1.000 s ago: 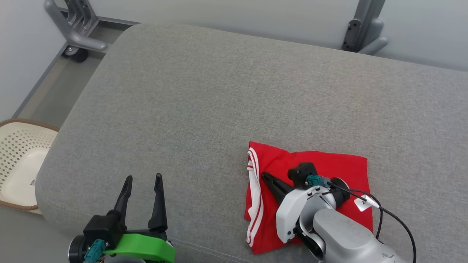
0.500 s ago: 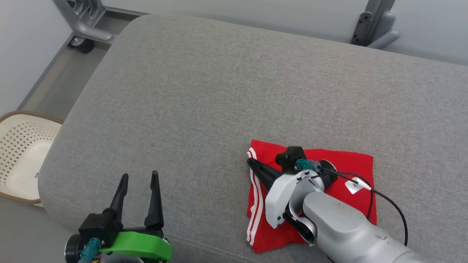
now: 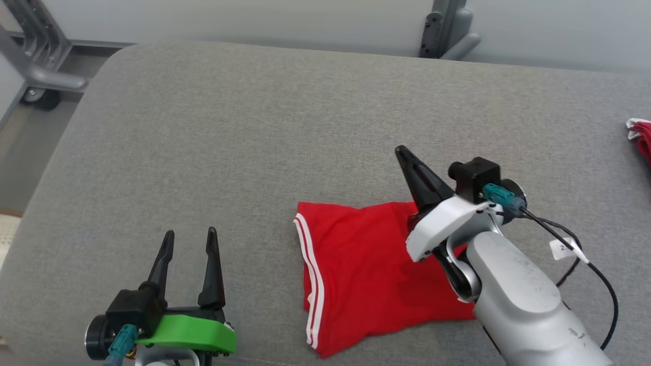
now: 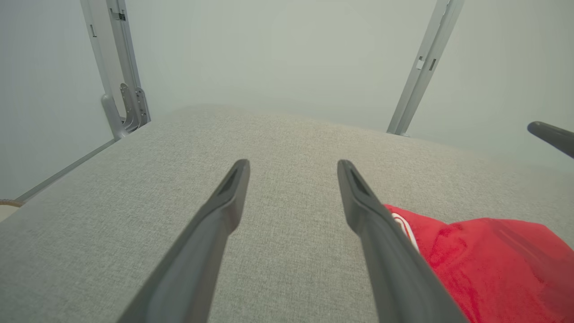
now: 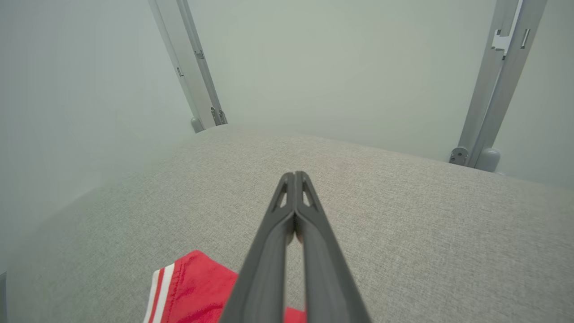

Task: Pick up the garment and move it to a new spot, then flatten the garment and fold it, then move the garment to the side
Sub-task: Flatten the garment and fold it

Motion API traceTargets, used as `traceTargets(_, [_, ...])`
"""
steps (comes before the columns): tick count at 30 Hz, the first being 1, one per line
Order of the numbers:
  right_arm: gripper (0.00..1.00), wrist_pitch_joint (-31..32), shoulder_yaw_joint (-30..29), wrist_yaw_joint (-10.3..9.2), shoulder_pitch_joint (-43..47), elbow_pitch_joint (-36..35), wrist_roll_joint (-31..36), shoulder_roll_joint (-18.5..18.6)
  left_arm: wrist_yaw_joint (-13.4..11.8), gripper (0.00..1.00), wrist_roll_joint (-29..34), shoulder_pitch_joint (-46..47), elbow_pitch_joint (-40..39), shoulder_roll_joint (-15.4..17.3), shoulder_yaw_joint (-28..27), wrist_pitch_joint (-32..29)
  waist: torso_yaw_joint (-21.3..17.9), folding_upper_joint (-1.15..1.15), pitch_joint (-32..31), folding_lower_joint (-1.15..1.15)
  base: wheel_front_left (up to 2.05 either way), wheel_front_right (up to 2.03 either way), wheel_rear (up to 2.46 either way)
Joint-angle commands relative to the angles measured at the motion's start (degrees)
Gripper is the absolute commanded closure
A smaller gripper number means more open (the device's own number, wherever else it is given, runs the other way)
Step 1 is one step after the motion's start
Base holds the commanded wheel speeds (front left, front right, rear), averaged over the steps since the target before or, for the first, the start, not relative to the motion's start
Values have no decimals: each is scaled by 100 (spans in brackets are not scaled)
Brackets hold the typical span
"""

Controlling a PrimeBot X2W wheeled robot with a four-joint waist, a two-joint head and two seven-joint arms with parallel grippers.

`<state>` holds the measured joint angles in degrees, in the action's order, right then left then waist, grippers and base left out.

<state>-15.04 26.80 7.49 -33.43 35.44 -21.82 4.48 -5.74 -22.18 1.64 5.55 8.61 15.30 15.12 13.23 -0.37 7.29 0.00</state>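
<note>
The garment [image 3: 356, 269] is a red folded piece with white stripes along its left edge, lying flat near the front of the grey cushion [image 3: 254, 127]. It also appears in the left wrist view [image 4: 489, 255] and the right wrist view [image 5: 197, 291]. My right gripper [image 3: 402, 152] is shut with nothing in it, raised above the garment's far right corner, fingers pointing up and away [image 5: 294, 176]. My left gripper [image 3: 189, 235] stands open and empty at the lower left, well left of the garment [image 4: 291, 166].
Another red and white cloth [image 3: 642, 137] shows at the cushion's far right edge. Grey metal frame legs [image 3: 447, 30] stand behind the cushion, with a wheeled leg [image 3: 40, 86] at the far left. A black cable [image 3: 585, 264] trails from my right wrist.
The camera has swung to the right. My right gripper has lifted off the garment and now points up over its far edge, still shut. The left gripper stays open.
</note>
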Motion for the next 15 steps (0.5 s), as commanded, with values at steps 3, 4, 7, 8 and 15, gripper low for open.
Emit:
traceTargets(3, [89, -13, -773, -1, 535, -571, 550, -68, 21, 0, 98, 138, 16, -31, -83, 1, -579, 37, -137, 0, 0, 0, 0])
traceTargets(4, [74, -13, -932, -1, 651, -728, 681, -89, 26, 0, 119, 152, 29, -32, -106, 1, -647, 37, -149, 0, 0, 0, 0])
traceTargets(7, [53, -13, -1359, -1, 997, -1155, 941, -127, 32, 0, 180, 180, 56, -76, -176, 0, -824, 37, -184, 0, 0, 0, 0])
traceTargets(8, [45, -13, -1470, -1, 1110, -1268, 1000, -136, 35, 0, 191, 175, 61, -91, -203, 0, -879, 37, -196, 0, 0, 0, 0])
traceTargets(15, [0, -13, -2032, -1, 1858, -2083, 1059, -152, 100, 0, 320, 46, 76, -168, -421, 1, -1146, 37, -315, 0, 0, 0, 0])
